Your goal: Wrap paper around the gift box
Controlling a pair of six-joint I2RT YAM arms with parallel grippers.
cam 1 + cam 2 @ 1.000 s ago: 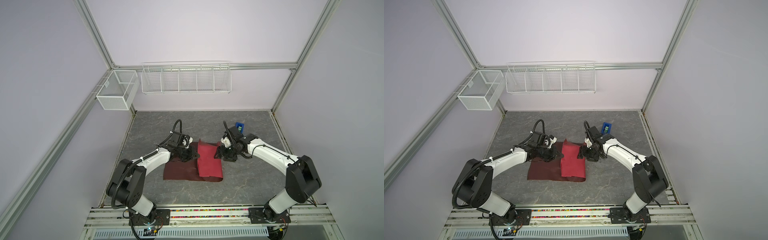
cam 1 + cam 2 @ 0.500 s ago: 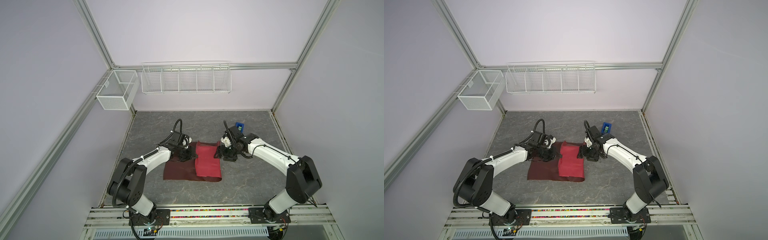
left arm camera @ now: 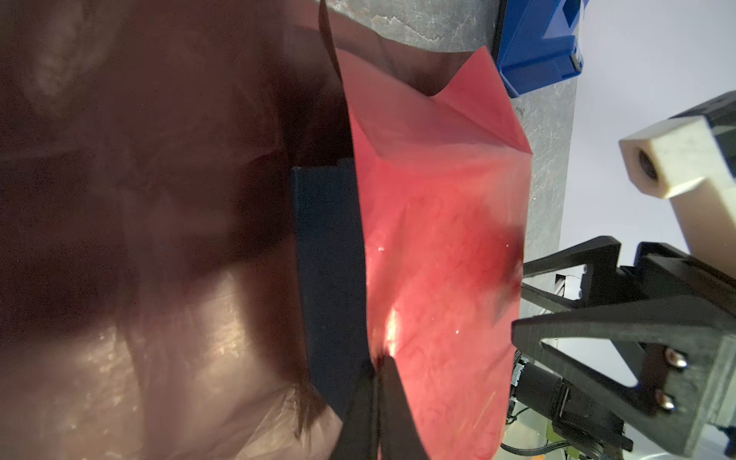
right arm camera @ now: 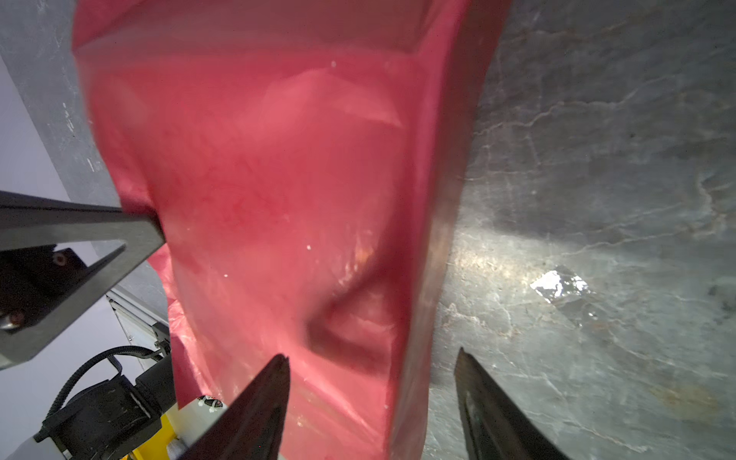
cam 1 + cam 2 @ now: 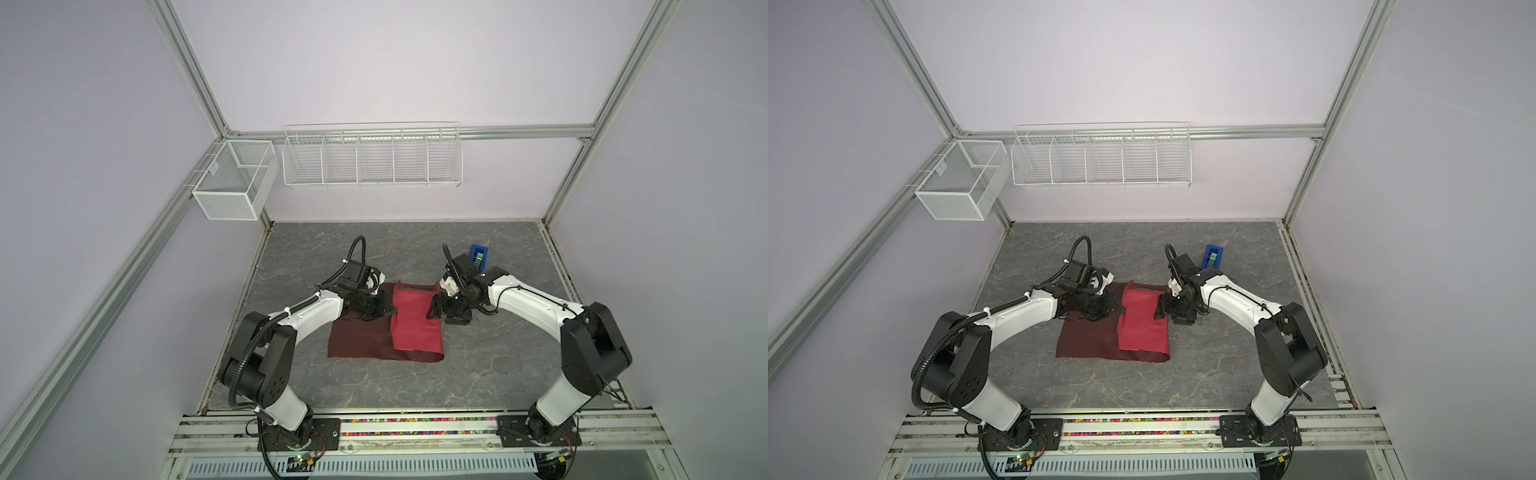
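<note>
1. On the back wall hangs a long wire rack (image 5: 372,158), and on the left wall a small wire basket (image 5: 232,183). They are high above the table (image 5: 415,386) and well away from my work.
2. A blue tape dispenser (image 5: 478,257) stands on the table just behind my right arm. It is near the paper's far corner but does not touch it.
3. The paper (image 5: 415,328) lies in the middle of the table, between my two grippers. Its left part lies flat and looks dark. Its right part is folded up and over and looks bright red.
4. The gift box (image 3: 330,259) sits under that red flap. I cannot see it in either top view. My left wrist view shows only a thin dark blue strip of it, between the flat dark paper and the red flap.
5. My left gripper (image 5: 390,309) is at the left edge of the red flap. Its fingers are pressed tight together and pinch the flap's edge, right beside the box.
6. My right gripper (image 5: 435,308) is at the right side of the covered box. Its fingers (image 4: 255,410) stand wide apart. One is over the red paper and the other is over the bare table. The folded edge of the paper runs between them. It has hold of nothing.
7. The red flap hides the box from my right gripper. The two grippers face each other across the flap, close but not touching.
</note>
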